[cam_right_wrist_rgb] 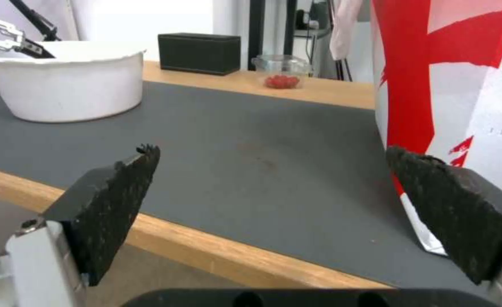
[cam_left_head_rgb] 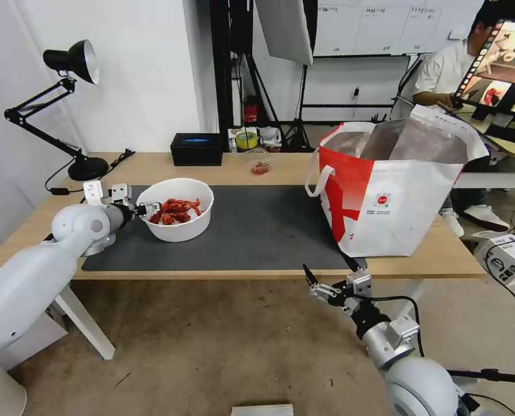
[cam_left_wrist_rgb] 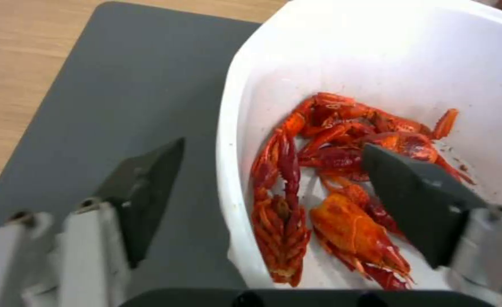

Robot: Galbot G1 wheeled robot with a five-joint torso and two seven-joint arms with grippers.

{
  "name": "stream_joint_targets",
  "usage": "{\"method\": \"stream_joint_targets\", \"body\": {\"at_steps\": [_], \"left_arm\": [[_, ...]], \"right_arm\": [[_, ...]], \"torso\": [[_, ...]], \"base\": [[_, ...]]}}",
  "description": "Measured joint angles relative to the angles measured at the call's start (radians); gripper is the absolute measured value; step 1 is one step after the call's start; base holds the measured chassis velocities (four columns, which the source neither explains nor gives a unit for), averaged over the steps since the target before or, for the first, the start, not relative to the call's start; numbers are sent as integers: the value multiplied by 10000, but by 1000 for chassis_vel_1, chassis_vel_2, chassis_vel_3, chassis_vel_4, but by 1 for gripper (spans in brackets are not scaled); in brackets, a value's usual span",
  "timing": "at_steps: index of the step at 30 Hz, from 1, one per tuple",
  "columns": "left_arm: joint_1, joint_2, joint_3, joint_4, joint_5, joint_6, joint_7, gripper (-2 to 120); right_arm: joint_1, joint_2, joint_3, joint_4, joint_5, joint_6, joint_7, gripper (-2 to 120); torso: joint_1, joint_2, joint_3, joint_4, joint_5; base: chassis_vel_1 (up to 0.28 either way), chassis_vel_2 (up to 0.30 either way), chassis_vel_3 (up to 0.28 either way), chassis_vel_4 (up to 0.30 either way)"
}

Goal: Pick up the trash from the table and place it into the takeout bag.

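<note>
Bowl [cam_left_wrist_rgb: 251, 128] rim sits between spread left tool [cam_left_wrist_rgb: 274, 183] fingers.

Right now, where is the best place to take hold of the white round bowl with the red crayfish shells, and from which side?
Probably the thin rim of the white round plastic bowl nearest the left tool, approached from the robot's left. Its open fingers already straddle that wall, one outside over the dark grey mat, one inside above the red crayfish shells. The rim is upright and bare there.

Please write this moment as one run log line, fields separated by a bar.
left hand: open, straddling bowl rim | right hand: open, idle above front table edge | bag: upright on table
</note>
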Motion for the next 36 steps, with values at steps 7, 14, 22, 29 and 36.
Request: {"method": "stream_joint_targets", "body": {"at_steps": [7, 14, 22, 29, 36], "left_arm": [[-106, 160, 251, 7, -1, -4, -8, 50], [-101, 330, 330, -57, 2, -8, 12, 25], [-9, 409, 283, -167, 4, -60, 184, 0], [313, 362, -284, -530, -71, -354, 401, 0], [-158, 359, -864, -1791, -560, -550, 413, 0]], "right_arm": [[0, 0, 0, 0, 0, 0, 0, 100], [0, 0, 0, 0, 0, 0, 0, 100], [0, 0, 0, 0, 0, -1, 0, 100], [0, 0, 0, 0, 0, -1, 0, 100], [0, 0, 0, 0, 0, -1, 0, 100]], "torso": [[0, 0, 0, 0, 0], [0, 0, 0, 1, 0], [0, 1, 0, 0, 0], [0, 0, 0, 2, -3], [0, 0, 0, 1, 0]], "base": [[0, 0, 0, 0], [0, 0, 0, 0], [0, 0, 0, 0], [0, 0, 0, 0], [0, 0, 0, 0]]}}
